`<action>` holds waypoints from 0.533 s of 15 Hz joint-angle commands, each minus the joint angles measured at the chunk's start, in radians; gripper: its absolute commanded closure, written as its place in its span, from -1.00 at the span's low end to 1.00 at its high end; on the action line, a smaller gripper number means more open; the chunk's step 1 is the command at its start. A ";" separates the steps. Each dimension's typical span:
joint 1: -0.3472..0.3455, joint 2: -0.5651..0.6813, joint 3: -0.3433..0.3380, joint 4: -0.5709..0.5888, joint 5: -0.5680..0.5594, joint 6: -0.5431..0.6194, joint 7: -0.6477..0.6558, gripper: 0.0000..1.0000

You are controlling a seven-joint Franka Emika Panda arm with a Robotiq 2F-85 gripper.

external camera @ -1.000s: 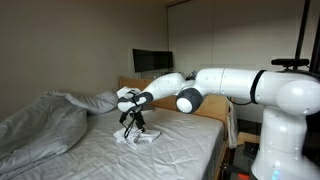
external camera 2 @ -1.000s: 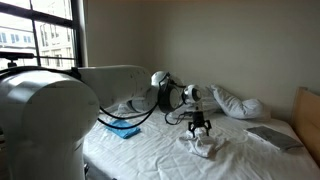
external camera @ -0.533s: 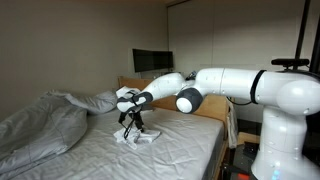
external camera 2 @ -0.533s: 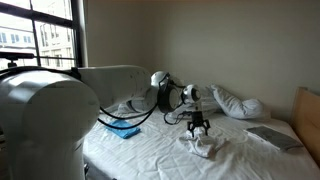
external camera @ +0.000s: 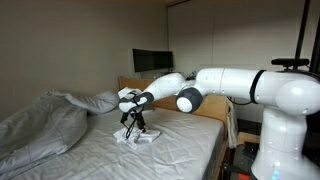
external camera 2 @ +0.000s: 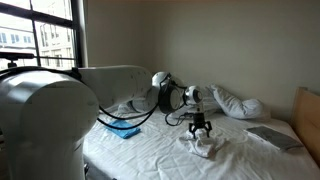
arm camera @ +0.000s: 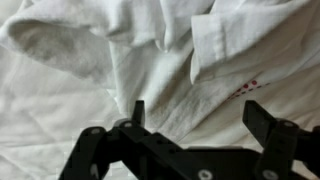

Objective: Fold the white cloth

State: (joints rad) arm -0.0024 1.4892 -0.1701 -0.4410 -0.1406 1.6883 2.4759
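Observation:
The white cloth (external camera: 137,138) lies crumpled in a small heap on the bedsheet (external camera: 170,150). It shows again as a wrinkled heap (external camera 2: 203,147), and fills the wrist view (arm camera: 150,50) with folds and a few red dots on one flap. My gripper (external camera: 133,124) hangs just above the heap, fingers pointing down. In the wrist view the gripper (arm camera: 195,115) is open, its two dark fingers (arm camera: 262,118) spread wide with cloth showing between them and nothing held. In an exterior view the gripper (external camera 2: 200,130) hovers right over the cloth.
A big rumpled duvet (external camera: 40,125) lies on one side of the bed. A blue item (external camera 2: 125,128) rests on the sheet near the arm. Pillows (external camera 2: 240,103), a flat grey object (external camera 2: 272,137) and a wooden headboard (external camera 2: 308,118) stand at the bed's head.

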 commanded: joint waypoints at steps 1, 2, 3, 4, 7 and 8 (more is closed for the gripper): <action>-0.023 0.000 0.002 -0.018 -0.006 0.034 -0.037 -1.00; -0.026 0.000 -0.001 -0.021 -0.011 0.051 -0.051 -1.00; -0.028 0.000 -0.003 -0.024 -0.018 0.081 -0.074 -1.00; -0.031 0.000 -0.005 -0.027 -0.022 0.108 -0.099 -1.00; -0.040 0.000 0.011 -0.024 -0.016 0.182 -0.230 -1.00; -0.026 0.000 -0.010 -0.016 -0.013 0.143 -0.149 -1.00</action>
State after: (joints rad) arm -0.0280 1.4895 -0.1789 -0.4605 -0.1544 1.8355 2.3251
